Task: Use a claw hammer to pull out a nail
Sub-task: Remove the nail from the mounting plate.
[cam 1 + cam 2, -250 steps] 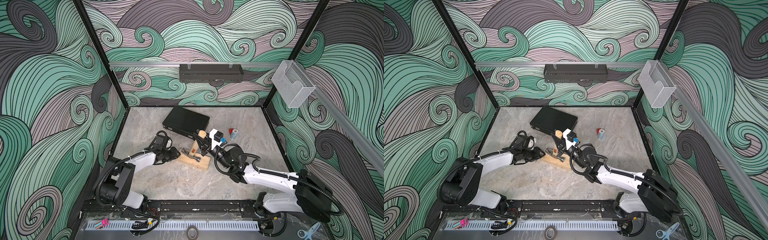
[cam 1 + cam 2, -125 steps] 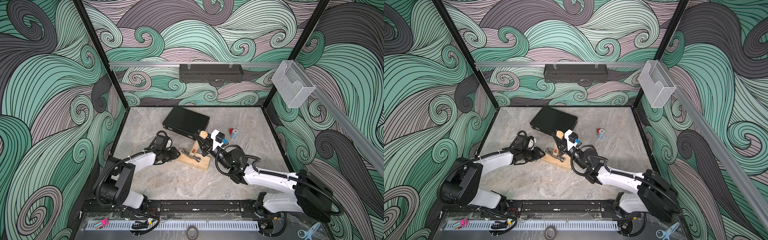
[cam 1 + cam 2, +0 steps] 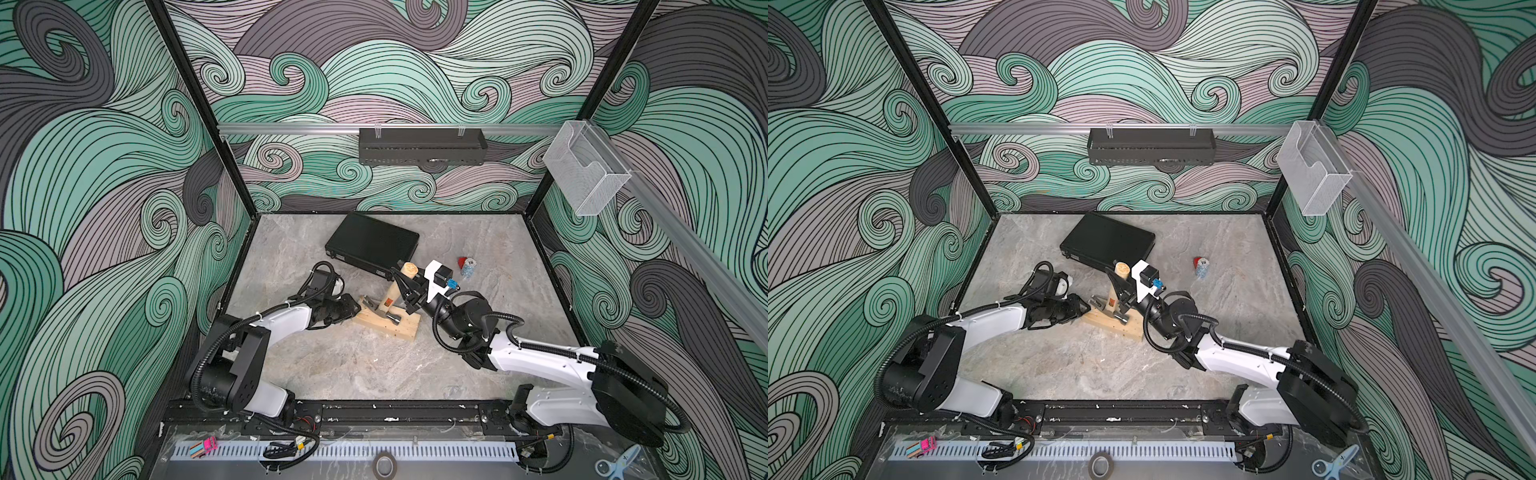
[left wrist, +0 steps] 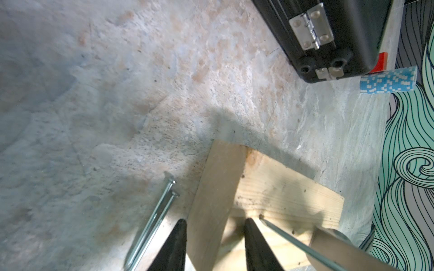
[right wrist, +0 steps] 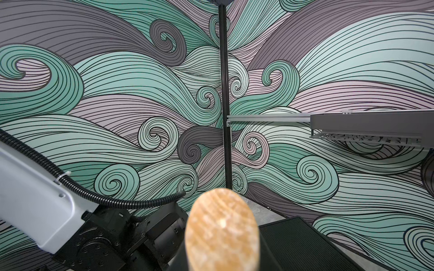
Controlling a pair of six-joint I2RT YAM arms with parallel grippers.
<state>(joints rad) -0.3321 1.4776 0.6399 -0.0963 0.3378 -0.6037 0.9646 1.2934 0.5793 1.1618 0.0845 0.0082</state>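
On block (image 3: 401, 329) — right gripper (image 3: 403, 289) clamps hammer (image 3: 390, 300).

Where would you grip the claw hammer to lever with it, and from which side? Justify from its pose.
Grip the claw hammer high on its handle, near the free end, coming from the right arm's side, jaws across the shaft, as the right gripper does. Its head rests on the wooden block with the handle tilted upward, so that probably gives the longest lever.
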